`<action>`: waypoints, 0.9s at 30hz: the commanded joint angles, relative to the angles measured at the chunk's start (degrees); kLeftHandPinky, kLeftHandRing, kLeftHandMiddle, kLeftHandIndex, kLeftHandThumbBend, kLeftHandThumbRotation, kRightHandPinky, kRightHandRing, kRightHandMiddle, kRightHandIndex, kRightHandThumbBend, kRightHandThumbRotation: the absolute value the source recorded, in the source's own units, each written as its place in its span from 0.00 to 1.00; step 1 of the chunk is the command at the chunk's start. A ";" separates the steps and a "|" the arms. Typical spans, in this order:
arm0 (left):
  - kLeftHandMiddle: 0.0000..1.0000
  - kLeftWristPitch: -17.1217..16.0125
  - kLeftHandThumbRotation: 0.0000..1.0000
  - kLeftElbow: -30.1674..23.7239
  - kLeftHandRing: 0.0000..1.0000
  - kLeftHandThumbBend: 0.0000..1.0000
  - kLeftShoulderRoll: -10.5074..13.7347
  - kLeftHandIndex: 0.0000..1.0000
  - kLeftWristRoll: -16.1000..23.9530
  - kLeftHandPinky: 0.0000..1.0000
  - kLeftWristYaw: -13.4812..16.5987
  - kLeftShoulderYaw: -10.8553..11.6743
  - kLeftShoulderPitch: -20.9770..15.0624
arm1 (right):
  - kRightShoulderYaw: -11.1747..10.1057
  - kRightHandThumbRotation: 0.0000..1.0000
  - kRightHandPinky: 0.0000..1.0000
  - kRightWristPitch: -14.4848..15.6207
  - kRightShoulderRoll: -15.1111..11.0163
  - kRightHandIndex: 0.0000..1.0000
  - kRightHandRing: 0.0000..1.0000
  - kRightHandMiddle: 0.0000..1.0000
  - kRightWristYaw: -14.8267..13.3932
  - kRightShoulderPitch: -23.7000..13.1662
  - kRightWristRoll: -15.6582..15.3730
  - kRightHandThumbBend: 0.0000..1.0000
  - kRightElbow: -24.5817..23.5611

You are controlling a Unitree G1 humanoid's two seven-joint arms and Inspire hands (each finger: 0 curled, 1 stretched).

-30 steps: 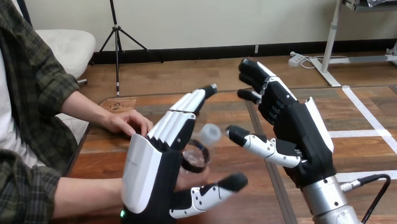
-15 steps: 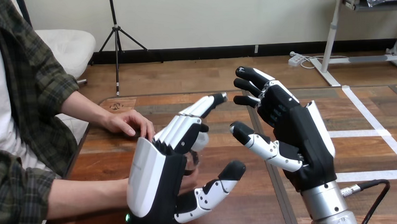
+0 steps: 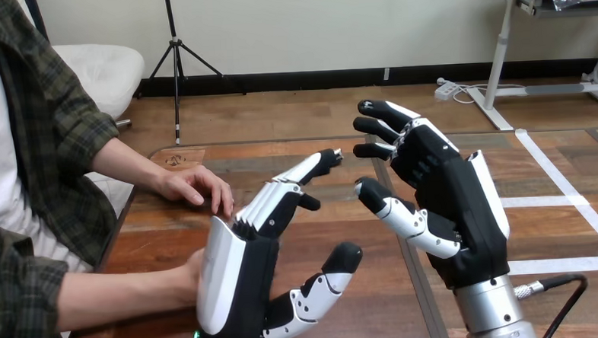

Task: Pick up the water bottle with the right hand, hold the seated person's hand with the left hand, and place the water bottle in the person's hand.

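Observation:
My left hand stands upright over the table's near left part, white back toward me, fingers partly bent and thumb spread to the right, open. The person's forearm comes in from the left, and the person's hand at the lower left lies behind my left hand's back, touching it. Whatever that hand holds is hidden. My right hand is raised to the right, apart from the left hand, fingers relaxed and spread, thumb pointing left, with nothing in it.
The person's other hand rests palm down on the wooden table near its far left corner. The person sits close along the table's left edge. White tape lines cross the table's right part.
The water bottle, which showed between my hands a second ago, has slipped out of sight behind my left hand. My left hand has moved slightly right and lower. The right hand has barely shifted.

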 commanded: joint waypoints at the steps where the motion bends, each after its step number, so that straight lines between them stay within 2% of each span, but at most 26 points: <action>1: 0.79 -1.70 0.86 0.69 0.76 0.41 -1.36 0.82 -2.61 0.56 -1.29 -0.04 -1.62 | 0.38 0.37 0.69 -1.81 1.69 0.77 0.81 0.84 -0.66 -0.66 0.95 0.64 -0.92; 8: 0.78 -4.59 0.88 2.23 0.74 0.39 -2.18 0.81 -6.36 0.54 -4.27 -0.64 -1.72 | 0.48 0.38 0.67 -2.10 2.59 0.76 0.79 0.83 -1.50 0.08 0.67 0.62 -1.22; 14: 0.77 -6.24 0.91 3.26 0.71 0.42 -2.94 0.77 -14.83 0.53 -10.94 -2.51 -1.17 | 1.11 0.37 0.66 -0.81 3.59 0.74 0.78 0.82 -1.98 1.45 1.76 0.61 -2.77; 19: 0.76 -4.23 0.95 1.90 0.70 0.48 -3.23 0.76 -25.14 0.54 -18.59 -5.18 0.46 | 1.62 0.35 0.65 -0.53 4.03 0.73 0.78 0.82 -1.48 2.29 3.21 0.60 -3.30; 24: 0.75 -2.97 0.98 0.04 0.69 0.51 -3.58 0.75 -30.96 0.53 -23.67 -6.03 1.74 | 1.78 0.33 0.65 -0.82 4.37 0.73 0.77 0.81 -1.55 2.81 3.42 0.58 -3.54; 27: 0.75 -3.26 0.99 -0.34 0.68 0.47 -4.02 0.76 -33.36 0.53 -26.19 -6.03 2.18 | 1.80 0.32 0.64 -0.95 4.61 0.72 0.77 0.81 -1.66 3.10 3.54 0.57 -3.60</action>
